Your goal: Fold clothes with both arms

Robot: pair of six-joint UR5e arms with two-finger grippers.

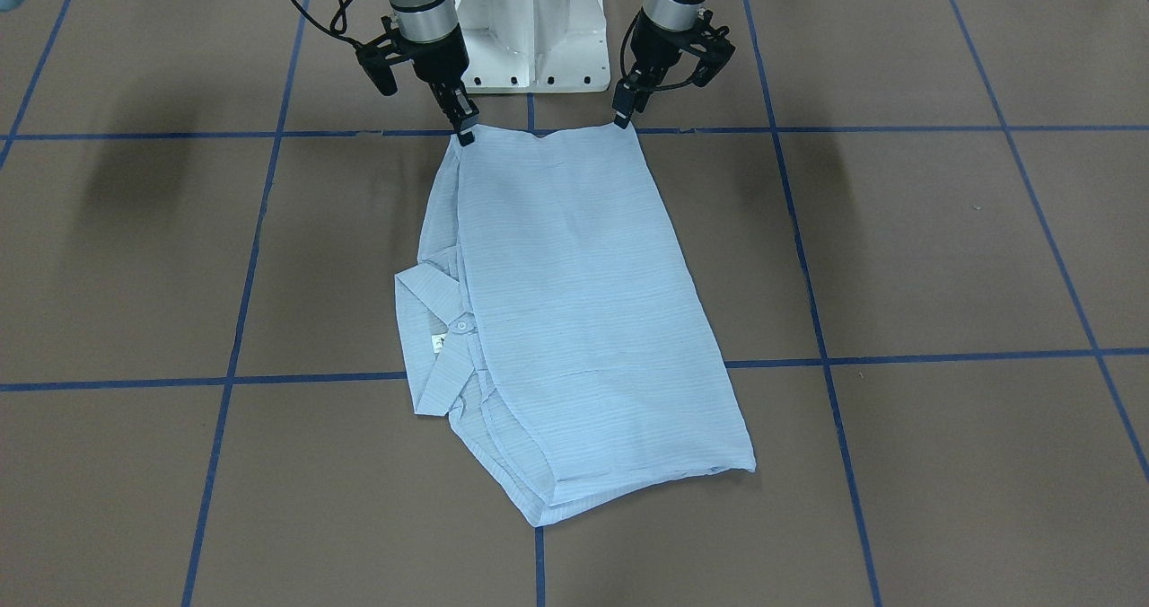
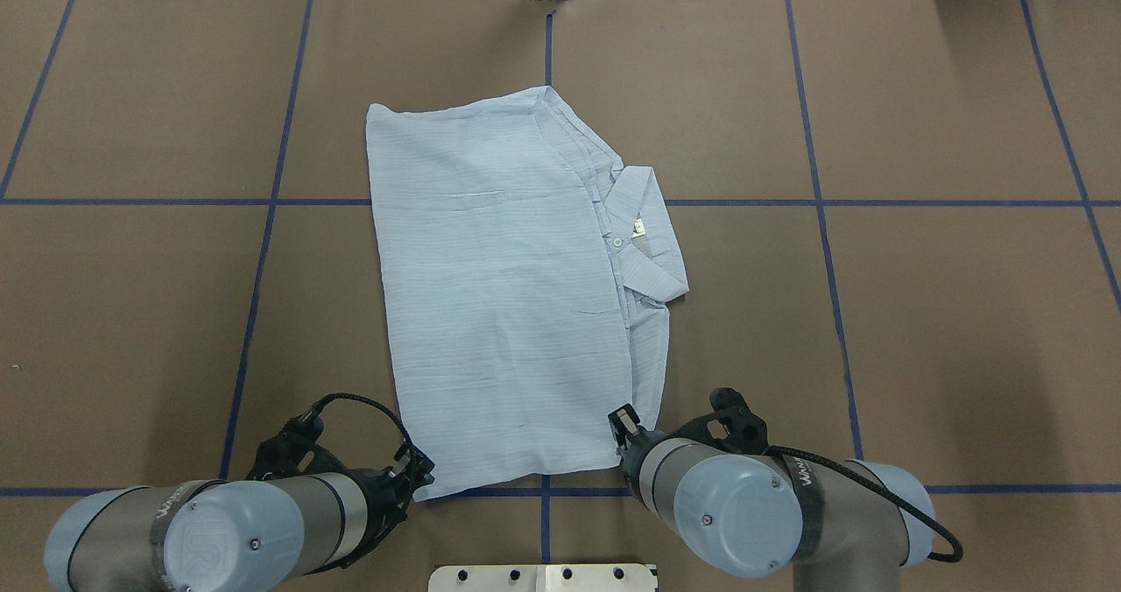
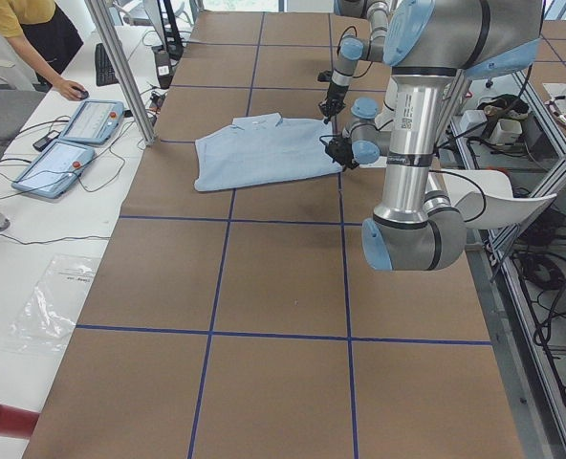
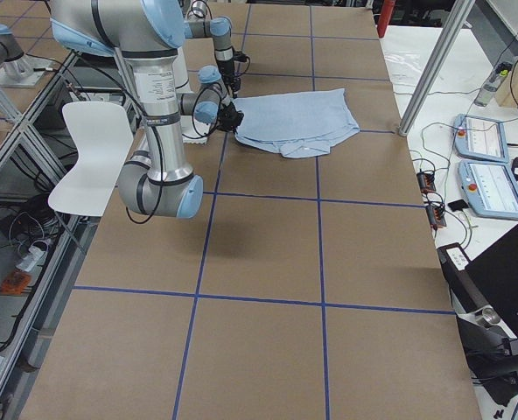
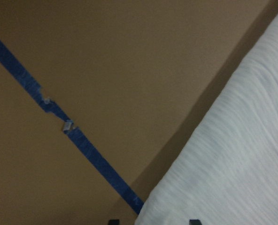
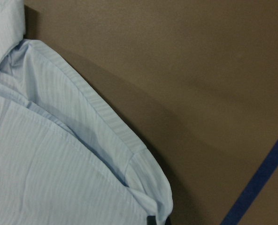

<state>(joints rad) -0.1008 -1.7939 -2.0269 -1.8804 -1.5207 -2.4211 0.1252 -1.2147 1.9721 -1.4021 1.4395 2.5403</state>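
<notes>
The light blue shirt [image 1: 574,302] [image 2: 499,294] lies folded flat on the brown table, its collar [image 2: 644,224] and white label on the robot's right side. My left gripper [image 1: 621,120] [image 2: 423,480] sits low at the shirt's near left corner. The left wrist view shows its two fingertips apart, with cloth [image 5: 233,154] between them. My right gripper [image 1: 464,131] [image 2: 622,424] is at the near right corner, shut on the shirt's folded edge [image 6: 148,192]. Both corners rest at table height.
The white pedestal base [image 1: 530,32] stands just behind the shirt's near edge. Blue tape lines [image 1: 898,356] cross the tabletop. Control tablets [image 3: 73,143] and a person's hand lie on the side bench beyond the table's far edge.
</notes>
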